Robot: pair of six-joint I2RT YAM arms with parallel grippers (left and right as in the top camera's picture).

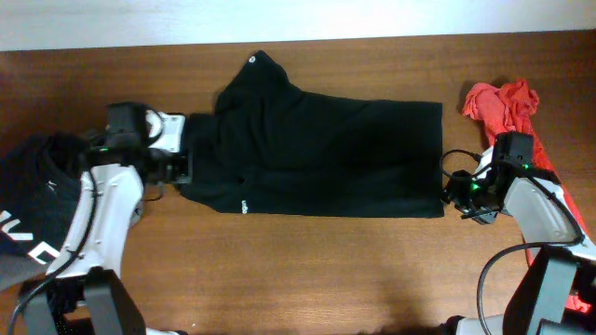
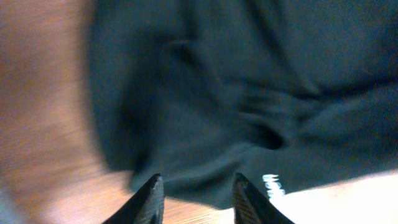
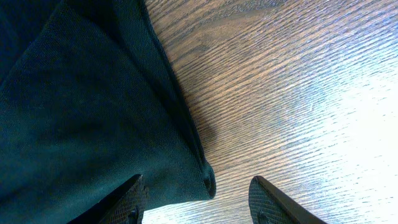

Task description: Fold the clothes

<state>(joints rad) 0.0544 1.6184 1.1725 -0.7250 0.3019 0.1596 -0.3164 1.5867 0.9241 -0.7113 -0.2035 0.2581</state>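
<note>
While my left gripper (image 2: 199, 200) and right gripper (image 3: 199, 202) both stand spread, pinching nothing, the black garment (image 1: 326, 158) lies folded across the middle of the bench (image 1: 307, 270). Risk I see: the right jaws sit at its lower-right corner, so a careless lift could snag the hem and drag the fold open.

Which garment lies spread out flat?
The plain black garment in the middle; the red garment at right and the white-lettered garment at left sit heaped.
</note>
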